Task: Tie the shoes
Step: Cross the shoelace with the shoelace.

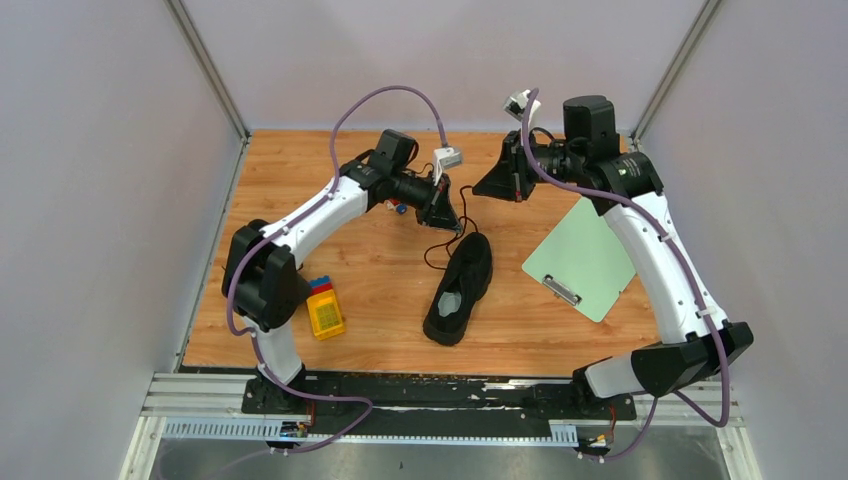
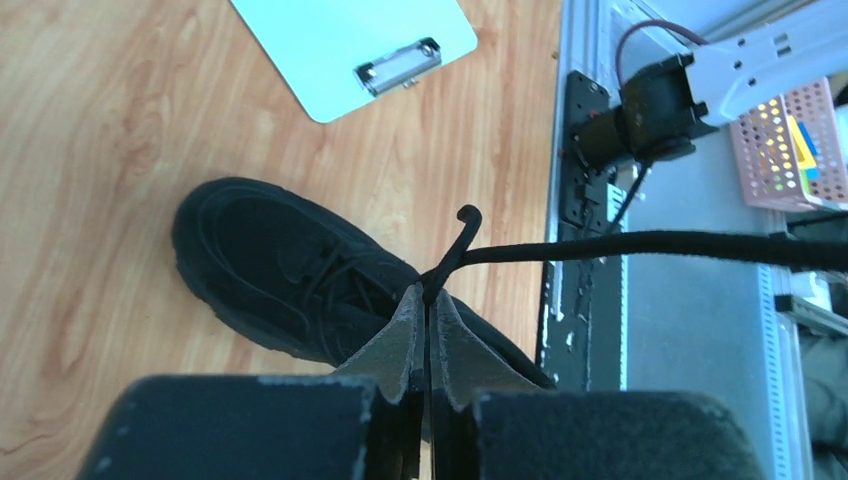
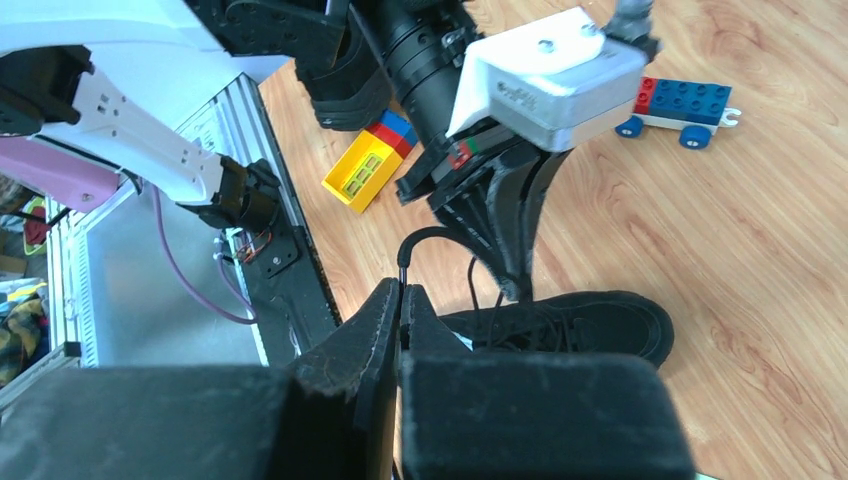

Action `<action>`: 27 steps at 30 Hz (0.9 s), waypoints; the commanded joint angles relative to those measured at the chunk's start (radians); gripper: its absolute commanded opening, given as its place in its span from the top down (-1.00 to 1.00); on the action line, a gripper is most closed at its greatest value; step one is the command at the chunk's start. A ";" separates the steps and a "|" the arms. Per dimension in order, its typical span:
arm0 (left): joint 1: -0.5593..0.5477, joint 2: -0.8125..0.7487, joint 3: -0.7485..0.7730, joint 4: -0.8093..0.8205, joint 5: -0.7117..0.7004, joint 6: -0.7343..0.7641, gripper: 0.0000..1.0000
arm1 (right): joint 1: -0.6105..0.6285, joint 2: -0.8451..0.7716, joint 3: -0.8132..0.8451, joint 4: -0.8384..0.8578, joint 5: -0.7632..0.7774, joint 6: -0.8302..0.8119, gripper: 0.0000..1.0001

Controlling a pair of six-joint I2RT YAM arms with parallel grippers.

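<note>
Yellow toy block [image 1: 325, 312] sits at the left of the desk [image 1: 380, 290], unused. Left fingers [image 2: 405, 330] are pressed together, pinching a lace [image 2: 600, 245] and holding it slack. One black shoe [image 1: 460, 288] lies mid-desk, heel toward the arms; no second shoe in view. Right fingers [image 3: 380, 320] also pinch a lace end. Both are raised above the shoe, likely to cross the ends for a knot. Green clipboard [image 1: 582, 258] at right, uninvolved.
</note>
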 commanded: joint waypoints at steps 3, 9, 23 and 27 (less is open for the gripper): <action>0.002 -0.062 -0.049 0.024 0.124 0.075 0.99 | 0.002 0.007 0.042 0.070 0.060 0.024 1.00; 0.002 -0.072 -0.087 0.079 0.120 0.054 0.72 | 0.000 0.009 0.012 0.076 0.074 0.059 1.00; -0.006 -0.049 -0.115 0.223 0.101 -0.064 0.34 | -0.012 0.017 -0.035 0.087 0.081 0.101 1.00; -0.005 -0.047 -0.122 0.233 0.075 -0.068 0.28 | -0.030 0.024 -0.037 0.101 0.064 0.134 1.00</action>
